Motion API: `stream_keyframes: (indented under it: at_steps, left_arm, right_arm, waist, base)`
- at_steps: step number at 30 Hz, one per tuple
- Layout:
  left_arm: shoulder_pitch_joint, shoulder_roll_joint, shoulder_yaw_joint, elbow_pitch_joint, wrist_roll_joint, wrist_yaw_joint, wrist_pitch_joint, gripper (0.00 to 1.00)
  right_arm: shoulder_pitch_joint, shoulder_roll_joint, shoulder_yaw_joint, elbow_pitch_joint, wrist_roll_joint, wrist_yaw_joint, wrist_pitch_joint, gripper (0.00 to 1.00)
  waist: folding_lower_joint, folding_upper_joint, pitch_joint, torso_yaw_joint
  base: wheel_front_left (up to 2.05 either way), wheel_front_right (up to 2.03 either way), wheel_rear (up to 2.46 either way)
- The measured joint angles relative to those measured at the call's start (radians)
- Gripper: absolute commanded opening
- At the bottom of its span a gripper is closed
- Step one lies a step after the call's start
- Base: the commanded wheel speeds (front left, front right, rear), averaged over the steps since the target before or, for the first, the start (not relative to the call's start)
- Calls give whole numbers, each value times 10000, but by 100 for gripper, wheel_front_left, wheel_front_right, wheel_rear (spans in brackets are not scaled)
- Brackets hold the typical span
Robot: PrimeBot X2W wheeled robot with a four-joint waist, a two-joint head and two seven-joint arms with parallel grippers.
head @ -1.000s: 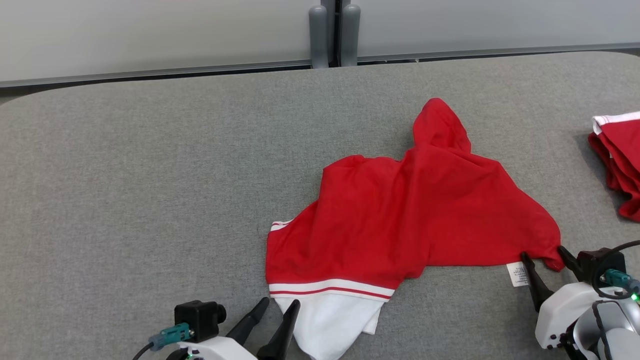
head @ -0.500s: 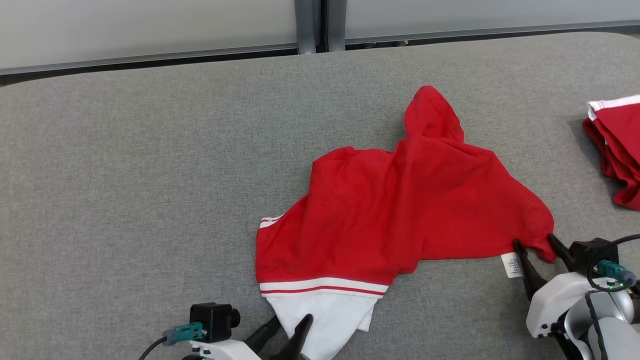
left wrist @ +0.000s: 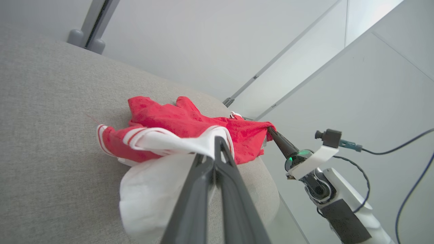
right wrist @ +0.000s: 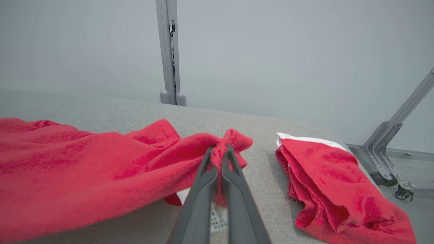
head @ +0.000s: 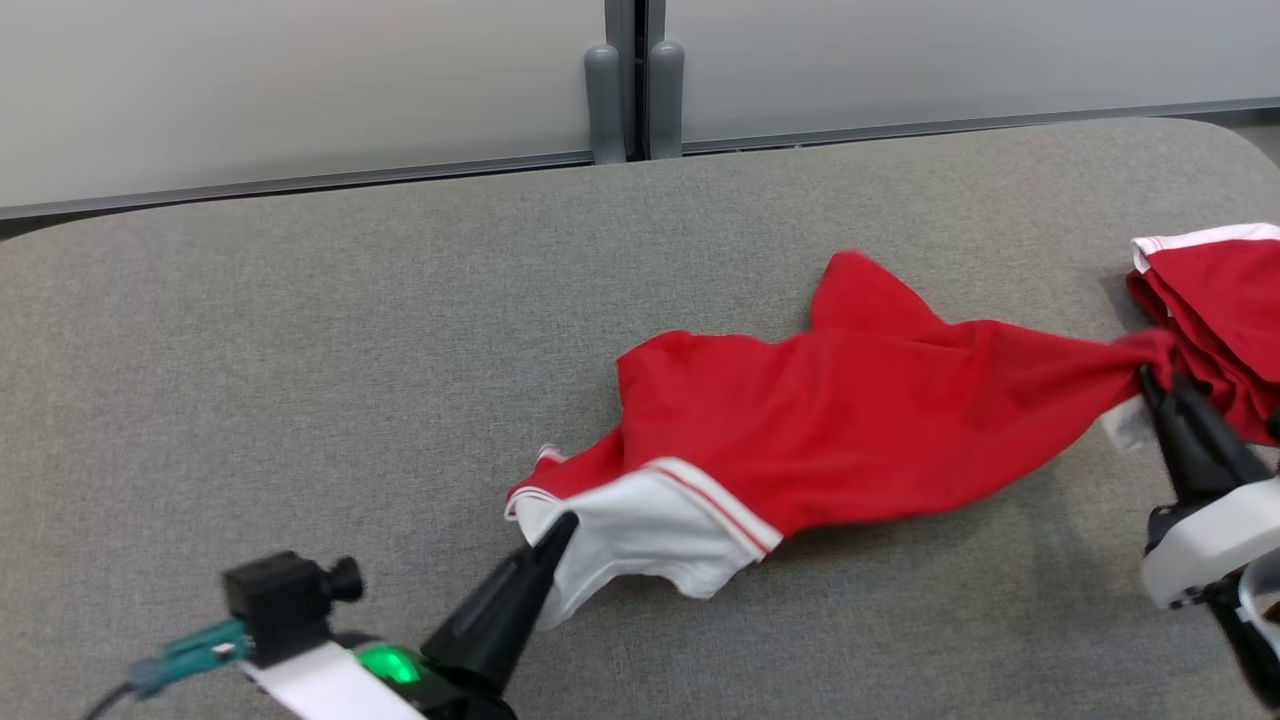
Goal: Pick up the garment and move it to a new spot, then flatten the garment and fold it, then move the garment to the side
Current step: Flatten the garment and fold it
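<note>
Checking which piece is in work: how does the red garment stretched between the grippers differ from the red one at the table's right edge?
The stretched garment is pinched by the left gripper at its white part and the right gripper at a red corner; the right-edge garment is held by neither. The first is pulled out long, the second lies bunched. The first shows a broad white panel, the second a thin white edge. Both are red.

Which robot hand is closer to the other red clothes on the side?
Right. The right gripper, shut on the garment at its red corner, is just beside the red pile. The left gripper pinches the white part, far across the table.
</note>
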State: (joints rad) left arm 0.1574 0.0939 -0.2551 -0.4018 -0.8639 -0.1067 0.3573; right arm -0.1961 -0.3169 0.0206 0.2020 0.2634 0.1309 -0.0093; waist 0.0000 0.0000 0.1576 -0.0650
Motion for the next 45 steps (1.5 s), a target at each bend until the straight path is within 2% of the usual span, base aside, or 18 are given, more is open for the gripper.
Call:
stream_keyframes:
  at_steps: [5,8,11,15,19,22,26,32,35,39,43,45]
  left_arm:
    - [-739,161,523,-2017,-516,460,593,0]
    - [-1866,343,930,-2472,-652,798,1085,0]
    - [-3638,654,1457,-2249,-700,1085,1565,0]
    - [-6660,936,2015,-752,-811,1450,2096,0]
    - [-9752,1068,2017,1411,-880,1574,2495,0]
    - [-11946,1141,1910,3189,-462,1507,2328,0]
    - [-14367,1231,1801,5555,443,1302,1331,0]
    - [-16763,1020,1557,8241,1469,727,-809,0]
    - [-17274,731,1480,9285,1572,359,-1808,0]
    - [-17082,368,1296,10328,1383,-23,-2717,0]
    - [-15912,247,830,10466,1024,-188,-3269,0]
    - [-14995,188,491,10004,445,-199,-3425,0]
  right_arm:
    - [145,-633,-288,-2708,144,0,1277,0]
    - [-260,-1158,-326,-3950,447,0,2044,0]
    - [-1137,-1852,-368,-4642,635,0,2755,0]
    - [-2955,-2692,-56,-4692,993,4,3570,0]
    - [-5361,-3273,732,-3806,1062,2,4163,0]
    - [-7432,-3208,1384,-2838,976,0,4316,0]
    - [-10015,-2456,2121,-1074,395,2,3847,0]
    - [-12701,-1346,2548,1526,-792,0,2155,0]
    - [-13311,-1039,2947,2606,-1076,0,1262,0]
    - [-13157,-851,3361,3689,-940,0,146,0]
    - [-12029,-1118,3852,4140,-629,0,-986,0]
    - [-11141,-1392,3986,4194,-477,0,-1553,0]
  waist:
    - [0,0,100,-15]
    - [0,0,331,12]
    - [0,0,664,83]
    - [1,0,1268,248]
    - [0,0,2052,425]
    - [0,-1,2699,579]
    - [1,0,3544,776]
    - [1,0,4430,1080]
    - [1,-1,4753,1235]
    - [1,0,4930,1436]
    - [1,0,4839,1467]
    - [1,0,4685,1450]
  base:
    - [0,0,0]
    - [0,0,0]
    - [0,0,0]
    - [0,0,0]
    - [0,0,0]
    - [0,0,0]
    - [0,0,0]
    - [0,0,0]
    - [0,0,0]
    - [0,0,0]
    - [0,0,0]
    - [0,0,0]
